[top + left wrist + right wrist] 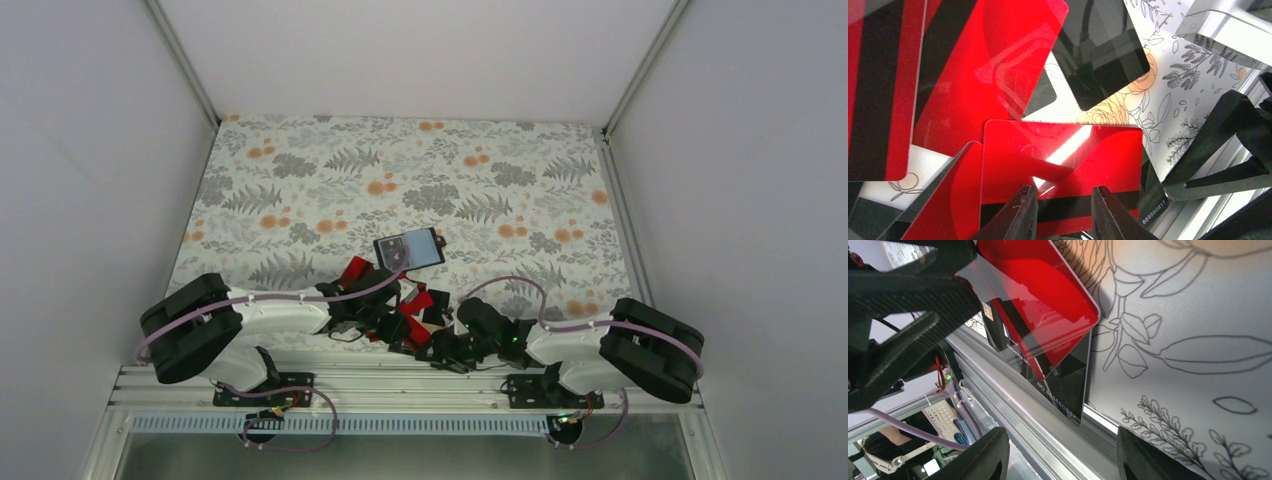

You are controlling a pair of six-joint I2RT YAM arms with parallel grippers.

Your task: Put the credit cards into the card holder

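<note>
Right wrist view has the right gripper (1060, 442), jaws wide and empty, just off the worktop's (1198, 365) near edge, facing a red card (1043, 295) that lies over an overhanging black card (1068, 385); I would come in level, take only the overhang and close gently. The left gripper (1062, 192), jaws partly apart and pinching nothing, seems to rest on that red card. Both arms lie low, reaching inward, and the holder (409, 250) lies open just beyond the cards (418, 300).
</note>
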